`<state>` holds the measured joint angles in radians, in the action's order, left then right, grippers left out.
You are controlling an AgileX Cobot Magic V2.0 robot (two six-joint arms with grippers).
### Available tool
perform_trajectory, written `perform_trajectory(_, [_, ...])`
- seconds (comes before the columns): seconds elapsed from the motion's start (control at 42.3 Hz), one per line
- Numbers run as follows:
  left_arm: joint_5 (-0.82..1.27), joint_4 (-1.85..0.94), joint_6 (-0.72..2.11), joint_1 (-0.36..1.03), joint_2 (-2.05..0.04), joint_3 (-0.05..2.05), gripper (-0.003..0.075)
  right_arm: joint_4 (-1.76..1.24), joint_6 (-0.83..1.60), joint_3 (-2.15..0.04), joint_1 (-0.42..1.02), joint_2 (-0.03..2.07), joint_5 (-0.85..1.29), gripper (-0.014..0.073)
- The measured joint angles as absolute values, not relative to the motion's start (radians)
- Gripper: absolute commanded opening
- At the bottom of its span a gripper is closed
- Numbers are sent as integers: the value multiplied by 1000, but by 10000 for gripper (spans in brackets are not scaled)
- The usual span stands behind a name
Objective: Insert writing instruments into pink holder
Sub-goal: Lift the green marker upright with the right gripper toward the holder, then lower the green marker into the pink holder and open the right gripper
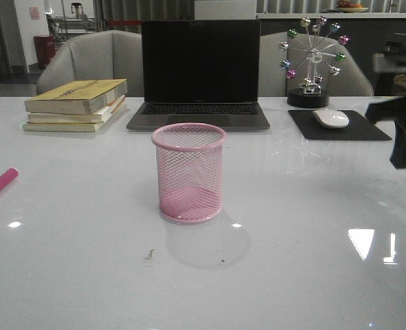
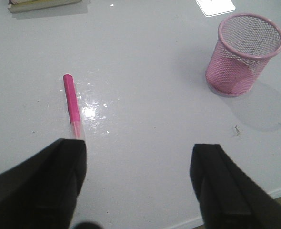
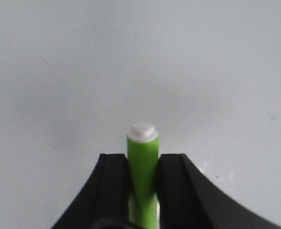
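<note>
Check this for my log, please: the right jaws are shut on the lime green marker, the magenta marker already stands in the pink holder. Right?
Not quite. The magenta marker lies flat on the table, apart from the empty pink holder, as the left wrist view shows. The right gripper is indeed shut on the lime green marker.

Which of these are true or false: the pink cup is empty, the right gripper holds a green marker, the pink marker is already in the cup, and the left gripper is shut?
1. The pink holder is empty. True.
2. The right gripper is shut on the green marker. True.
3. The pink marker is in the holder. False: it lies on the table, apart from it.
4. The left gripper is shut. False: its fingers stand wide apart, holding nothing.
</note>
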<state>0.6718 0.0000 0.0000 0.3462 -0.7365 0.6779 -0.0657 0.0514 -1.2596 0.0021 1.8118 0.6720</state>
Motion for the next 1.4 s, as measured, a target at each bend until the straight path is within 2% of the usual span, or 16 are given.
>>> perform_trajectory(0.308, [672, 0, 0, 346, -737, 678, 507, -97, 51, -983, 240, 1424, 167, 115])
perform_trajectory(0.521, [672, 0, 0, 346, -737, 678, 507, -101, 51, -787, 438, 1331, -272, 115])
perform_trajectory(0.781, [672, 0, 0, 346, -737, 678, 507, -77, 51, -724, 605, 1438, -689, 115])
perform_trajectory(1.136, [672, 0, 0, 346, -737, 678, 507, 47, 51, -724, 619, 1757, -1065, 119])
perform_trajectory(1.207, [672, 0, 0, 346, -737, 678, 507, 53, 51, -724, 621, 1818, -1100, 153])
perform_trajectory(1.254, [672, 0, 0, 346, -737, 678, 507, 56, 51, -724, 621, 1850, -1105, 208])
perform_trajectory(1.396, [672, 0, 0, 346, -737, 678, 507, 57, 51, -724, 621, 1896, -1107, 428])
